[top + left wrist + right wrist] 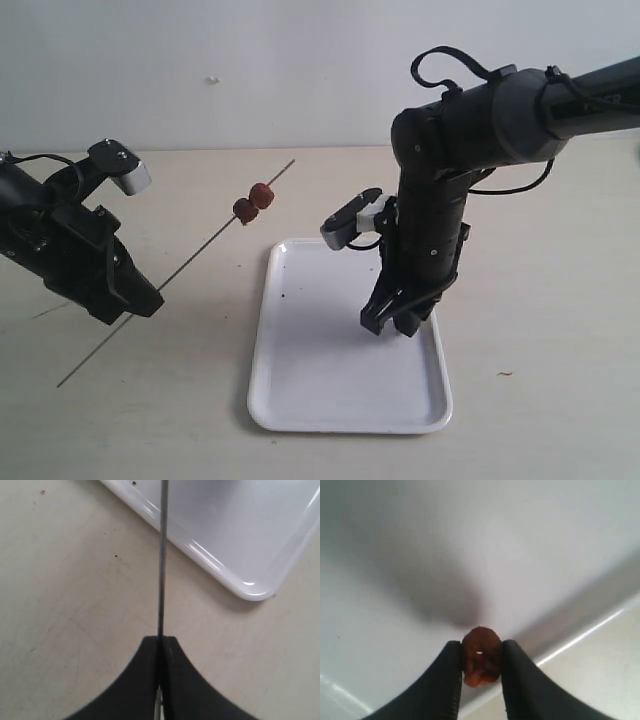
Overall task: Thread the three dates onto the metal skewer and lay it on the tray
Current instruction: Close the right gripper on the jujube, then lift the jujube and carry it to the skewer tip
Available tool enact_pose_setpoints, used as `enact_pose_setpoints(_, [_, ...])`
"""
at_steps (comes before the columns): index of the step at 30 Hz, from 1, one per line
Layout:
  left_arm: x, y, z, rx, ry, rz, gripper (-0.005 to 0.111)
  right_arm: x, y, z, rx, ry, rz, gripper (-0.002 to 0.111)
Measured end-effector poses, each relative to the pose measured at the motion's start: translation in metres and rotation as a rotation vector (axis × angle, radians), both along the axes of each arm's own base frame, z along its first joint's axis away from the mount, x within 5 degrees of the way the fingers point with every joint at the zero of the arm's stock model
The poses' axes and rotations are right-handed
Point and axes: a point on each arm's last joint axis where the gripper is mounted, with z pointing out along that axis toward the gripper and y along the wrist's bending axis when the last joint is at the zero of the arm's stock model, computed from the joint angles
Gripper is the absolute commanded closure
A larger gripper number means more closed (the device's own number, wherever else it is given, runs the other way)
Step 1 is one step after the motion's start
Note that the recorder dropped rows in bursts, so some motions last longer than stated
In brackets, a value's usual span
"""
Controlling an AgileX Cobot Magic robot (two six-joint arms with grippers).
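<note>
The thin metal skewer (pixel 195 259) slants above the table, and my left gripper (pixel 140 300) is shut on its lower part; in the left wrist view the skewer (pixel 161 565) runs straight out from the closed jaws of the gripper (pixel 160 639). Two dark red dates (pixel 253 203) sit threaded on the skewer's upper part. Over the right side of the white tray (pixel 300 380), my right gripper (pixel 395 325) points down. In the right wrist view that gripper (pixel 481 655) is shut on the third date (pixel 481 656), both fingers pressing its sides just above the tray (pixel 395 570).
A small brown crumb (pixel 505 375) lies on the table right of the tray, and a dark speck (pixel 284 297) on the tray's left part. The tray's corner (pixel 250 587) lies close beside the skewer in the left wrist view.
</note>
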Motion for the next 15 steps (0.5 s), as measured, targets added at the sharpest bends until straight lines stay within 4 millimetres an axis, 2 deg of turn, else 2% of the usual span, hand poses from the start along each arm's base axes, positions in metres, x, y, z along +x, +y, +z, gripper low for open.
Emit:
enact_pose_setpoints(3, [0.0,0.0,0.0,0.0,0.0,0.0,0.107,0.0,-0.004,0.019,0.018,-0.037,0.012,0.081])
enact_pose_setpoints(8, [-0.001,0.0,0.0,-0.002,0.009,-0.005,0.107,0.005,-0.036,0.048,0.185,-0.042,-0.053,0.081])
enact_pose_setpoints(12, [-0.004,-0.001,0.0,-0.009,0.04,-0.024,0.107,0.016,-0.069,0.07,0.489,-0.041,-0.104,0.081])
enact_pose_setpoints(15, [-0.006,-0.001,0.0,-0.015,0.062,-0.036,0.107,0.021,-0.082,0.089,0.736,-0.067,-0.071,0.081])
